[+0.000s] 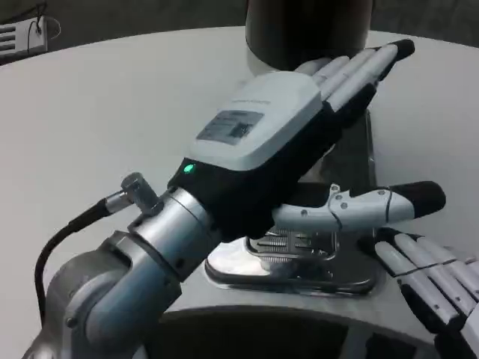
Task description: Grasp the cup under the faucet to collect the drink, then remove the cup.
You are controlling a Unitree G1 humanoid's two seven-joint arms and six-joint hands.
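Head view looks down over the left robot hand (299, 112), which reaches across the middle of the picture with its fingers straight and spread, grasping nothing. Its fingertips lie close to the dark, round base of the drink dispenser (307, 30) at the top edge. The thumb (367, 206) sticks out sideways above a shiny metal drip tray (292, 262) with a slotted grille, which sits on the white tabletop (97, 112). At the lower right, the right robot hand (434, 280) shows as a few white and black fingers, loosely extended and apart, also with nothing in them.

The cup itself I cannot make out: if it stands on the tray under the faucet, the left forearm and palm cover that spot. The faucet is likewise hidden or too dark to tell.

Judging from the task, a drink cup of this kind is probably light and thin-walled, easy to tip while empty and easy to crush if squeezed hard. Once filled it will be heavier and prone to slop, so it should stay upright. The sensible hold would be around the middle of its wall, thumb on one side and fingers opposite, away from the rim so the stream can fall in. The polished tray may let the cup slide when nudged.
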